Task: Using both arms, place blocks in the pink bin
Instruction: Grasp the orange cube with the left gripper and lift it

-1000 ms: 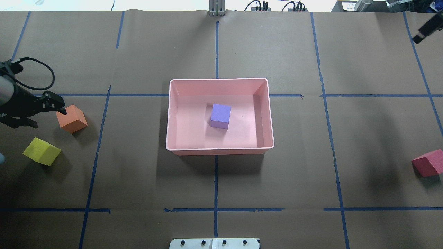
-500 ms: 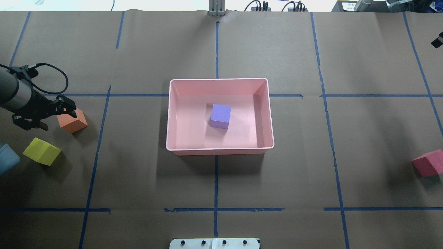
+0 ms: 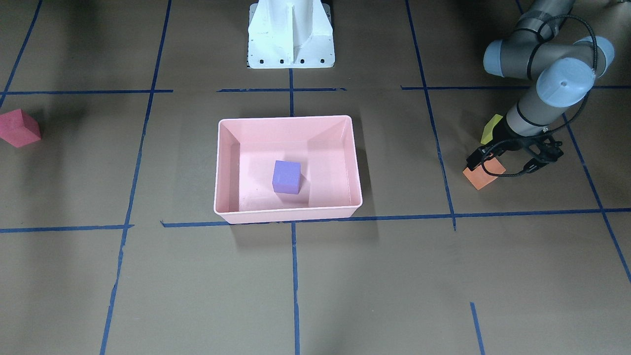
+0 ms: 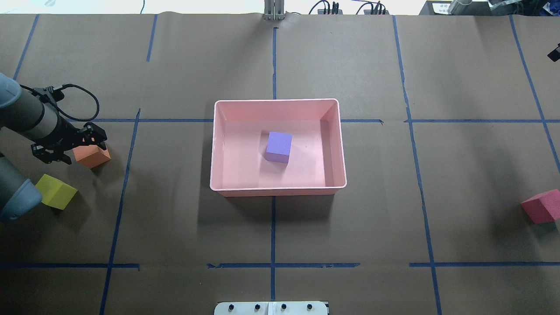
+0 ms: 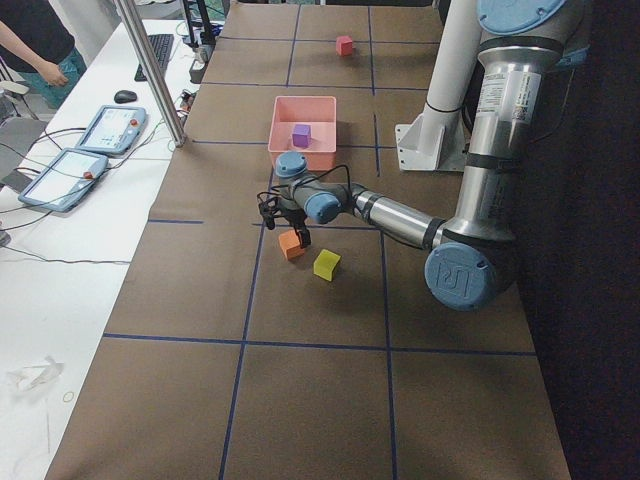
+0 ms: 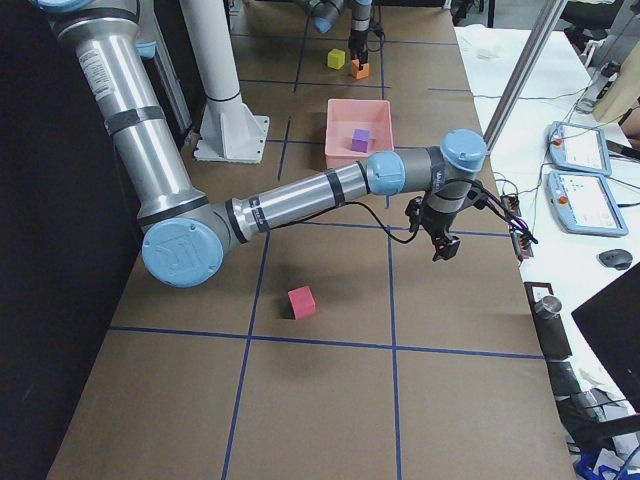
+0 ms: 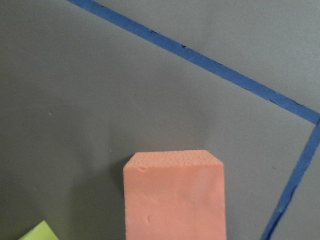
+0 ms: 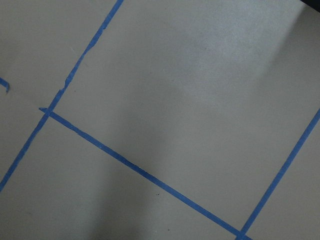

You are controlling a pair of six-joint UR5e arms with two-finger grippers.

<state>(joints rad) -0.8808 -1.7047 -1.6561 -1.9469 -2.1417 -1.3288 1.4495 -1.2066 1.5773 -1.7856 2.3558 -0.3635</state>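
Note:
The pink bin (image 4: 275, 101) stands mid-table with the purple block (image 4: 279, 146) inside; both show in the front view, the bin (image 3: 286, 118) and the block (image 3: 287, 176). My left gripper (image 4: 81, 146) is open and hangs right over the orange block (image 4: 94, 157), which fills the bottom of the left wrist view (image 7: 175, 200). The yellow-green block (image 4: 57, 192) lies just nearer the robot. The red block (image 4: 540, 206) lies alone at the far right. Only a sliver of my right gripper (image 4: 554, 51) shows at the right edge; it is open.
Brown paper with blue tape lines (image 4: 273, 227) covers the table. The white pedestal base (image 3: 291, 34) stands at the robot's side of the bin. The left arm's wrist (image 4: 13, 197) hangs beside the yellow-green block. Operator tablets (image 6: 575, 150) lie beyond the table's far edge.
My left gripper has moved to the right, from beside the orange block to over it. My right gripper has drawn off toward the right edge of the overhead view.

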